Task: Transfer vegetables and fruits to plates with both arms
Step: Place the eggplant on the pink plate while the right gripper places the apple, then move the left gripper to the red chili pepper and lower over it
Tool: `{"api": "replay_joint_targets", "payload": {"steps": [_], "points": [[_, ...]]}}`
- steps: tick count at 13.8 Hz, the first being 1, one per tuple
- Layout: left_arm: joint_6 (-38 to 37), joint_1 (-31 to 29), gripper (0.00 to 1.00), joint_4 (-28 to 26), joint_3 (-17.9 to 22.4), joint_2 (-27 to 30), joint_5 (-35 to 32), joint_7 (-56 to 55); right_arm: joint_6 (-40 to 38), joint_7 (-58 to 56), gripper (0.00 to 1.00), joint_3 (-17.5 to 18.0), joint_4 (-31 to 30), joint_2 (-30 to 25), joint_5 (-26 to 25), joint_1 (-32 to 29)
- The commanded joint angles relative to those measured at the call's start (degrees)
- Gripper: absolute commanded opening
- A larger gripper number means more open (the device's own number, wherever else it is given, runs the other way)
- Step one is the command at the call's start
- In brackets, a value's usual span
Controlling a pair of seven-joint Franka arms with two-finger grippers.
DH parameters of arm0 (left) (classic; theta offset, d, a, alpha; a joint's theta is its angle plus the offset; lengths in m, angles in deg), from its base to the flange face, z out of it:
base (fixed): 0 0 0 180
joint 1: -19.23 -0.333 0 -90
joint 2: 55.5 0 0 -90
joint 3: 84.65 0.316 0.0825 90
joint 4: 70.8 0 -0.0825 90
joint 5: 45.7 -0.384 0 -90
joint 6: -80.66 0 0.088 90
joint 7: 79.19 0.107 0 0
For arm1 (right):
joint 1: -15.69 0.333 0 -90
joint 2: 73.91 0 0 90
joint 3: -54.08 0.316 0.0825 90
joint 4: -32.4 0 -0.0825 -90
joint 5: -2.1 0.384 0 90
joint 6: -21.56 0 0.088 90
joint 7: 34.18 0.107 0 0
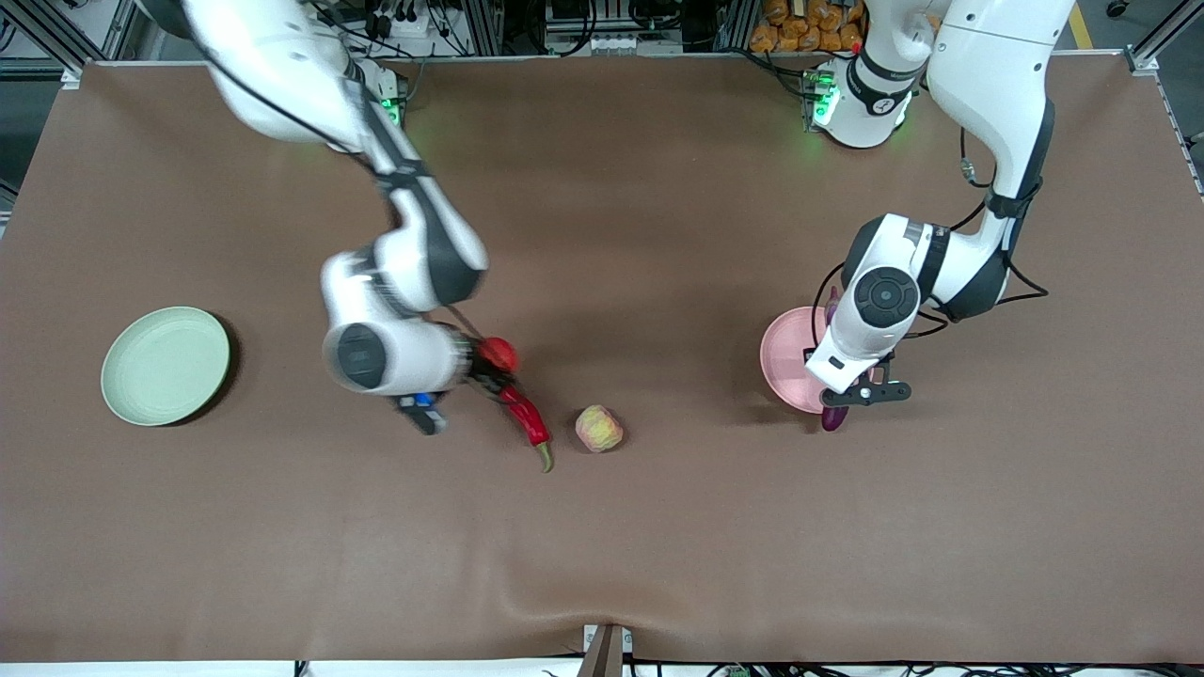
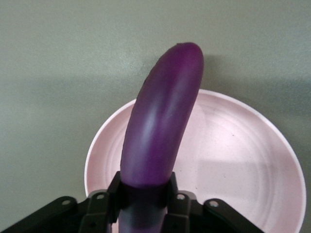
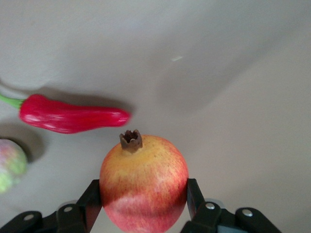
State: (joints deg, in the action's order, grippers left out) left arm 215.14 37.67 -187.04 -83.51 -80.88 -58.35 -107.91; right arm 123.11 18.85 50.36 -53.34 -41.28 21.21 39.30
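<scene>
Both pairs of jaws are clenched on something. The left gripper (image 2: 146, 204) grasps the eggplant (image 2: 160, 121) around its middle, over the pink plate (image 2: 233, 165), which lies toward the left arm's end of the bench. The right gripper (image 3: 143, 204) holds the red-orange fruit (image 3: 144, 182) by its sides, over the middle of the bench, just above the place where the chili pepper (image 1: 527, 418) lies. The pale yellow-green fruit (image 1: 599, 428) rests on the bench beside the chili, toward the left arm's end. The green plate (image 1: 165, 365) is empty and lies well apart, near the right arm's edge of the bench.

What could go wrong — I see several things. The eggplant is long and held only around its middle, and most of its length reaches across the plate; if the jaws release it while it lies like this, it may tip over the rim and roll onto the bench. It is also glossy, so it may slip in the jaws.

The round fruit is pinched at two small places only. A fast swing toward the green plate could make it turn or fall out — the way is long. The plate is shallow, so a fruit dropped from above may roll off it.
</scene>
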Motion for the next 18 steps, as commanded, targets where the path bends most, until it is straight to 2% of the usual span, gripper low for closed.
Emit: {"api": "replay_joint_targets", "payload": {"steps": [1,3,6,8,10,11,12,13,14,18], "points": [[0.2,0.4,1.00,-0.4,0.0,0.2,-0.8,-1.0,-11.5,-14.5,0.00,0.0,-2.6,-6.1,-4.1,-7.9],[-1.7,1.2,1.00,0.4,-0.1,0.2,-0.8,-4.9,-16.0,-25.3,0.00,-0.2,-4.9,-9.3,-11.3,-13.6],[-5.0,2.7,1.00,5.1,-0.9,1.0,-0.5,-7.8,-16.6,-47.4,0.00,-0.4,-8.7,-11.0,-15.1,-25.6],[-11.1,3.1,1.00,10.9,-3.8,0.5,1.2,-13.0,-13.9,-60.0,0.00,-0.6,-8.8,-10.1,-21.2,-32.2],[-14.1,4.8,1.00,16.4,-5.3,-0.8,2.1,-20.2,-9.1,-73.1,0.00,-0.8,-8.7,-7.2,-21.8,-38.3],[-14.6,6.5,1.00,19.3,-5.6,-2.0,2.7,-24.4,-5.3,-78.1,0.03,-0.9,-8.8,-5.3,-22.0,-40.5],[-14.6,8.1,1.00,22.0,-5.6,-3.7,3.7,-28.6,-2.9,-82.1,0.13,-1.3,-8.7,-3.6,-22.0,-42.1],[-14.6,9.8,1.00,25.1,-5.6,-5.7,4.0,-32.1,-1.7,-84.1,0.52,-1.8,-8.6,-2.2,-21.8,-42.9],[-14.5,11.9,1.00,28.2,-5.6,-8.0,3.9,-35.1,-1.6,-84.2,1.00,-2.1,-8.7,-1.3,-21.0,-43.0],[-12.9,18.1,1.00,41.2,-5.1,-17.8,3.5,-48.7,-2.4,-84.1,1.00,-2.1,-8.3,-1.3,-20.8,-42.5]]}}
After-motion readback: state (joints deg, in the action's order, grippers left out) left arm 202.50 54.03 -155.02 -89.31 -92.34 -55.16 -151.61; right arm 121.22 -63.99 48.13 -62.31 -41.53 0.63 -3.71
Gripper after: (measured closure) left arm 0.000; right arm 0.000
